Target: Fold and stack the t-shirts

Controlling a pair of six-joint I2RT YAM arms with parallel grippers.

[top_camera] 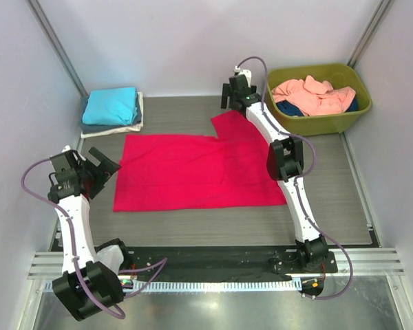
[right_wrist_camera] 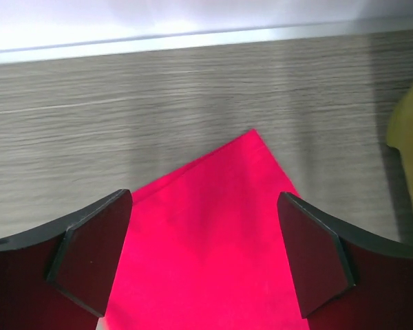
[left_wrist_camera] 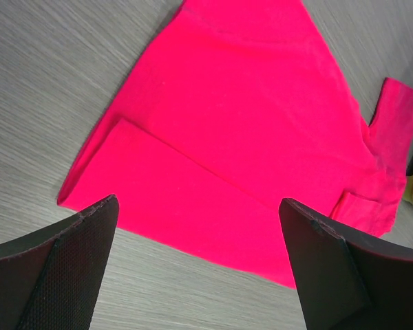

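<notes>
A crimson-pink t-shirt (top_camera: 193, 172) lies spread flat on the table; it also shows in the left wrist view (left_wrist_camera: 248, 124) and the right wrist view (right_wrist_camera: 213, 254). My left gripper (top_camera: 103, 165) is open and empty, just left of the shirt's left edge. My right gripper (top_camera: 235, 93) is open and empty, above the shirt's far right sleeve corner. A folded stack with a turquoise t-shirt (top_camera: 111, 104) on top, grey-blue and white ones under it, lies at the far left. A salmon-pink t-shirt (top_camera: 315, 96) lies on a dark blue one in the tub.
An olive-green plastic tub (top_camera: 321, 122) stands at the far right corner. Walls close the left, back and right sides. A metal rail (top_camera: 213, 265) runs along the near edge.
</notes>
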